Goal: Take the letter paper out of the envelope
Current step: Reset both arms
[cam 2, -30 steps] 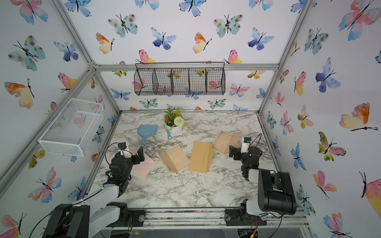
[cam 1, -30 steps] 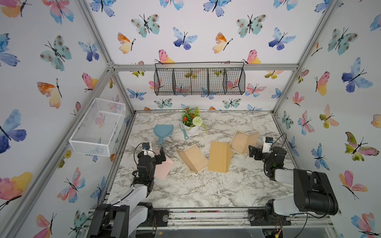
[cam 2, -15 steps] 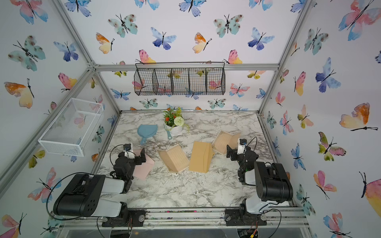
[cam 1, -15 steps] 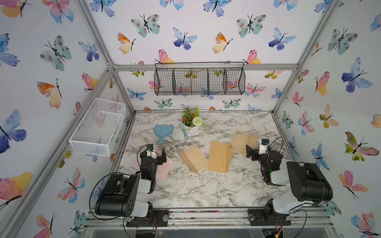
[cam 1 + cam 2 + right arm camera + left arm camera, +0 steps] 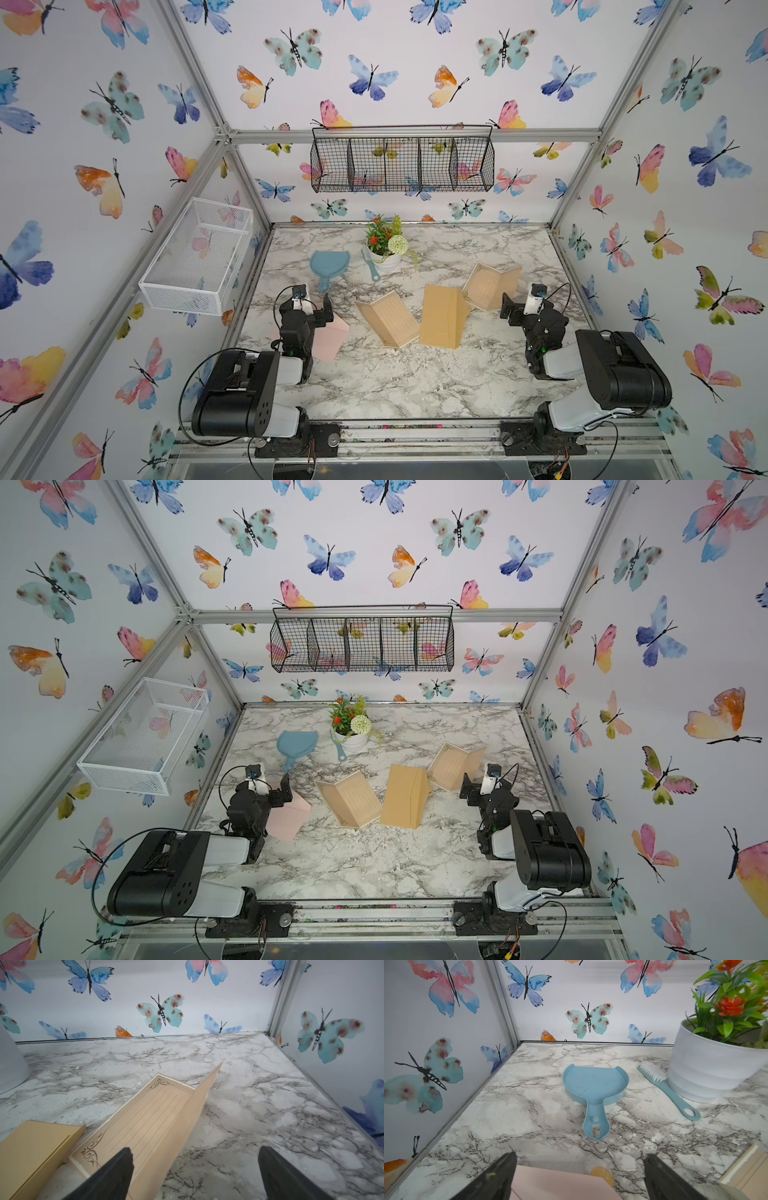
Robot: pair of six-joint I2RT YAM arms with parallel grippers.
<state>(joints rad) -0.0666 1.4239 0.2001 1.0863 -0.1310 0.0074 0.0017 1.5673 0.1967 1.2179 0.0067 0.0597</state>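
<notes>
Both wide open, holding nothing: the left gripper point(image 5: 581, 1156) hangs over a smooth pink envelope point(image 5: 332, 338), the right gripper point(image 5: 196, 1150) just above a creased, ruled letter paper point(image 5: 149, 1118) with scrolled corner ornaments, lying out on the marbled bench point(image 5: 395, 382). Beside it sits a flat kraft envelope point(image 5: 440, 320), then another folded ruled sheet point(image 5: 388, 318). Farther back: blue plastic dustpan point(image 5: 593, 1084), bristled brush point(image 5: 668, 1091), ribbed white pot point(image 5: 704, 1072).

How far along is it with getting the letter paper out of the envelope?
Done: the middle letter paper and the farther letter paper lie outside the brown envelope. In hand: nothing; left gripper and right gripper are open, empty. Left: maybe the pink envelope below the left gripper; whether it holds paper cannot be seen.
</notes>
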